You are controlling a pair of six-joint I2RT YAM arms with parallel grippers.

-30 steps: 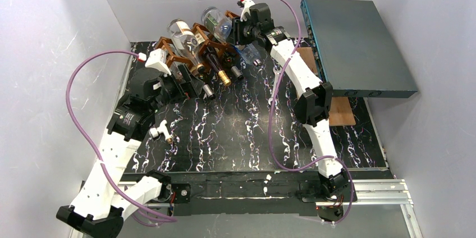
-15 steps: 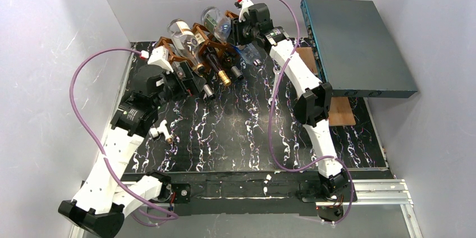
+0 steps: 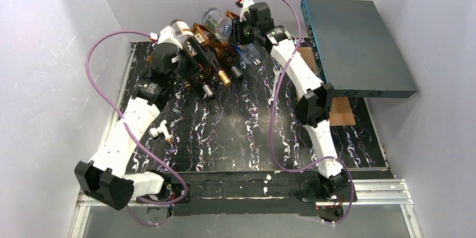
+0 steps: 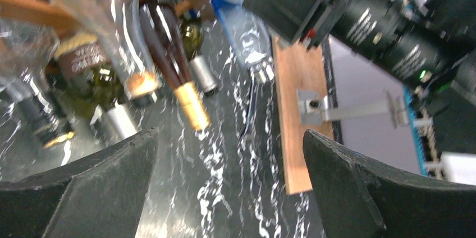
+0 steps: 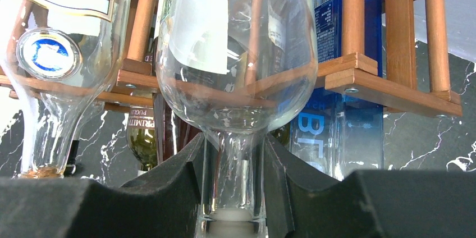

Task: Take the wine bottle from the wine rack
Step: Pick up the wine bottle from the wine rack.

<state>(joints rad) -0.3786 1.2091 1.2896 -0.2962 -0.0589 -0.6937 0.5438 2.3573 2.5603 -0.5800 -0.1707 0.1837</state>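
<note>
Your right gripper (image 5: 233,204) clamps the wine bottle (image 5: 236,53) neck just outside the wine rack (image 5: 387,81); left gripper (image 4: 224,187) gapes, empty.

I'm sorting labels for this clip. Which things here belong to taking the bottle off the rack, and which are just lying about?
Belongs to the job:
wine rack
clear bottle, its neck clamped in the right pincer
left pincer, open near the rack

Just lying about:
wooden board
grey box
gold-capped bottle
</note>
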